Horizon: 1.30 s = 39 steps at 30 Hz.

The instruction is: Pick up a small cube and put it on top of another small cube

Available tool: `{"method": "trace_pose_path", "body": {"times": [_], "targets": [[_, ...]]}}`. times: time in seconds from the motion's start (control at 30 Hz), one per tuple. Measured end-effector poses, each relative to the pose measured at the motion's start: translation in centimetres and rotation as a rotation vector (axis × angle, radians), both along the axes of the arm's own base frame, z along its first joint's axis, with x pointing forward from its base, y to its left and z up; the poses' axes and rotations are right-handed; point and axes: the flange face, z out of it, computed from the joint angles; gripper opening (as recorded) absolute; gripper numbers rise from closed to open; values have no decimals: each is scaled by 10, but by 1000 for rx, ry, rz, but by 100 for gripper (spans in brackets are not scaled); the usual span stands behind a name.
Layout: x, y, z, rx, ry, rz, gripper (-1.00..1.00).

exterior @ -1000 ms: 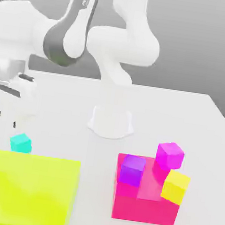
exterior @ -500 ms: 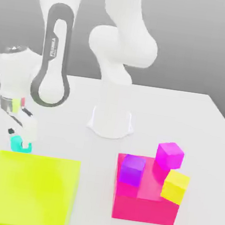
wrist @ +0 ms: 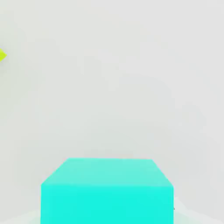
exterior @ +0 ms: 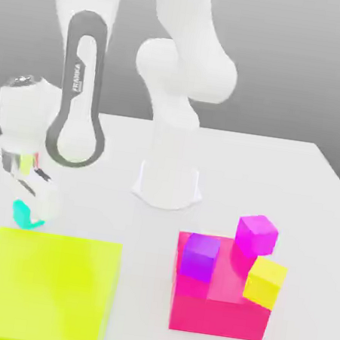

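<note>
We are at the grasp step: the claw (exterior: 32,211) pinches the small cube (exterior: 22,215) on the desk (exterior: 279,173). Next, lift and carry it above another small cube.

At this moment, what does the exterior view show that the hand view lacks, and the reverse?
Exterior alone: the arm, the pink block carrying purple, magenta and yellow cubes, and the gripper shut on the cyan cube. Hand view alone: that cube's top face close up. Shared: the white table, the cyan cube and the yellow-green slab.
</note>
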Motion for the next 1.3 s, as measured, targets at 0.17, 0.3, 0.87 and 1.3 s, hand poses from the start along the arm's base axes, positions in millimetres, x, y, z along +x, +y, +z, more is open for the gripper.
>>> {"method": "trace_pose_path", "body": {"times": [0.17,0.3,0.87,1.3], "targets": [[0,1,22,2,-1,-1,-100],[-3,6,36,13,0,-10,-100],[129,144,108,104,-44,-307,-100],[160,290,163,74,-16,-543,-100]]}}
